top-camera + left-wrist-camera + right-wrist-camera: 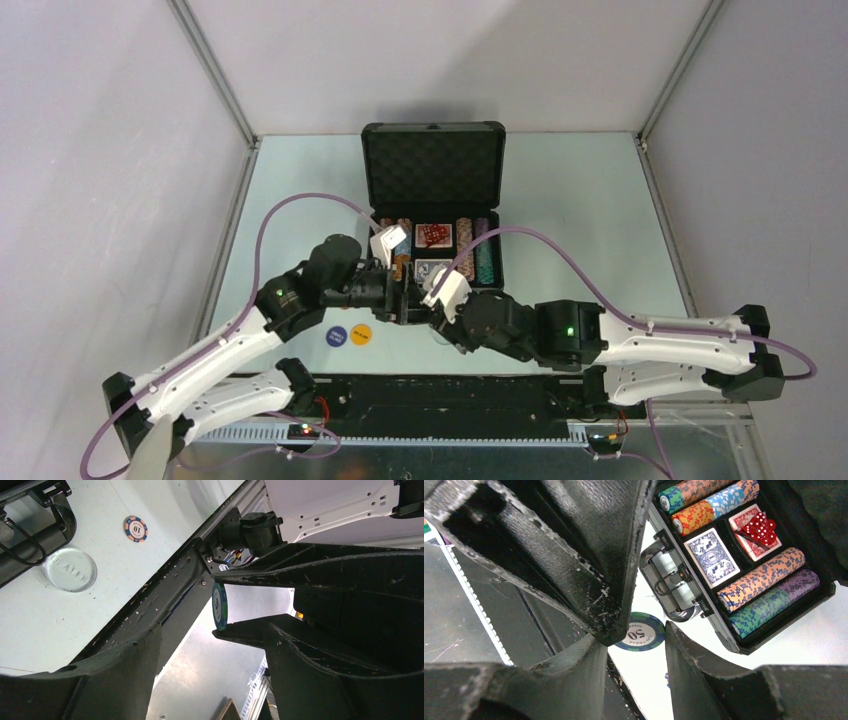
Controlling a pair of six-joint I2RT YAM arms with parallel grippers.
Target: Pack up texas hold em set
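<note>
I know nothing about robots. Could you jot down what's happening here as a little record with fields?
case: black hard case, open, foam-lined lid raised
packed inside: rows of striped chips, blue card deck, red card deck with red dice on top
right hand: appears to pinch a 50 poker chip by its edges, near the case's front
left hand: open, close beside that chip
lying outside: 10 chip, clear dealer button, blue button, yellow button

Overhead looks down; close wrist cameras seemingly share one green chip (219,606).
</note>
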